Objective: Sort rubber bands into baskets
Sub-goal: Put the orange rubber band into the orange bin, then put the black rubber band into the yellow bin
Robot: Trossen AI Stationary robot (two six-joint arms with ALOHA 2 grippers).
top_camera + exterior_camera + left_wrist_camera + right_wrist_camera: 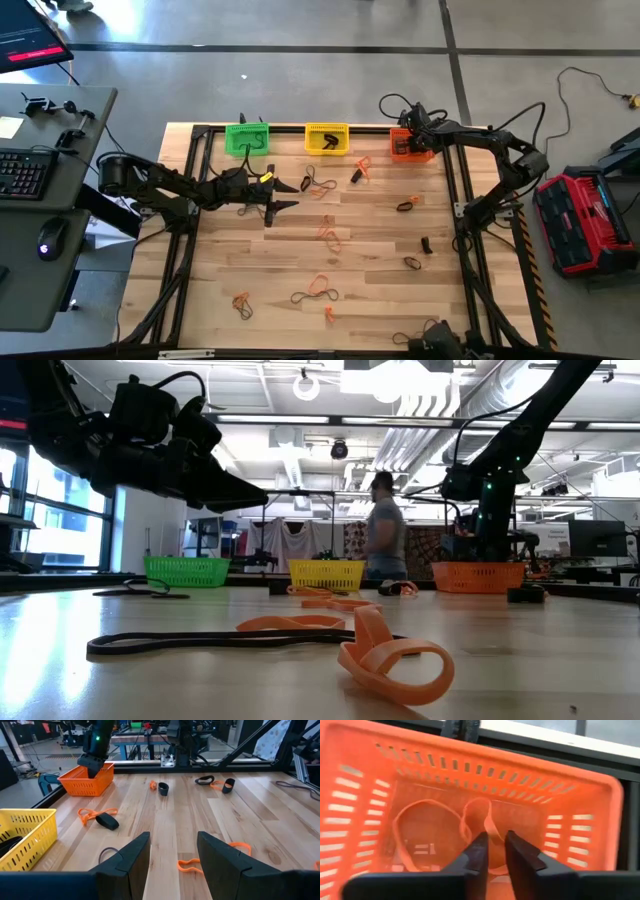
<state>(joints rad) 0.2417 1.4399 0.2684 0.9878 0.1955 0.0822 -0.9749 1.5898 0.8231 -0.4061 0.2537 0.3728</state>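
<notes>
**Right gripper over the orange basket, rubber bands scattered on the table**

Seen from above, three baskets line the upper edge of the wooden table (380,250): green basket (246,138) at left, yellow basket (327,139) in the middle, orange basket (408,146) at right. The right gripper (493,851) hangs directly over the orange basket, its fingers parted by only a narrow gap and gripping nothing; orange bands (440,827) lie on the basket floor beneath them. The left gripper (287,195) hovers left of centre, just below the green basket, its fingers partly open and empty. Loose rubber bands (318,288), orange and dark, lie scattered across the middle and lower table. In the low view, a person (385,540) stands in the background behind the yellow basket.
</notes>
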